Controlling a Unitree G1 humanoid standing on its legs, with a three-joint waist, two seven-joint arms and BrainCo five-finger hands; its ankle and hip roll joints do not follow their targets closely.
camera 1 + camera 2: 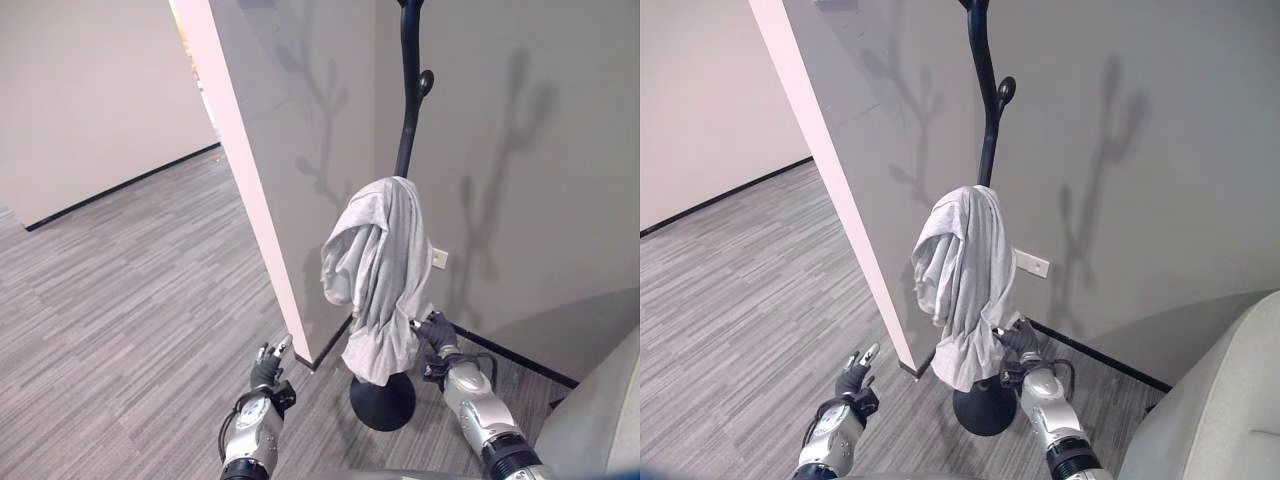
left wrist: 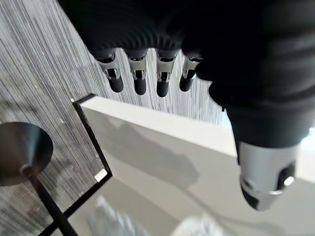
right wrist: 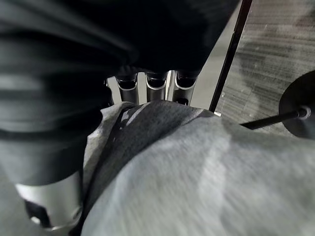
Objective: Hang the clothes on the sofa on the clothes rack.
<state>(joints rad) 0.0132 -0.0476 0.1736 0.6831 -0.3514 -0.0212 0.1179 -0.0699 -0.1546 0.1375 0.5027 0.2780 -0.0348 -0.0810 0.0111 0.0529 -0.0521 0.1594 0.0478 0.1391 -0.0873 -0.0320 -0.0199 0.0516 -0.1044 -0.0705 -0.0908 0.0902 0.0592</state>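
Observation:
A grey garment (image 1: 380,270) hangs draped over a branch of the black clothes rack (image 1: 408,120), reaching down almost to the rack's round base (image 1: 383,403). My right hand (image 1: 438,332) is at the garment's lower right edge, touching the cloth; in the right wrist view the grey cloth (image 3: 197,177) lies across the hand (image 3: 74,59) and hides how it stands. Low and left of the rack, my left hand (image 1: 267,372) is open with straight fingers (image 2: 140,73) and holds nothing, apart from the garment.
A projecting wall corner (image 1: 260,200) stands just left of the rack, with a wall close behind it bearing a white socket (image 1: 439,258). The light grey sofa (image 1: 600,420) edges in at lower right. Striped grey carpet (image 1: 120,300) spreads out to the left.

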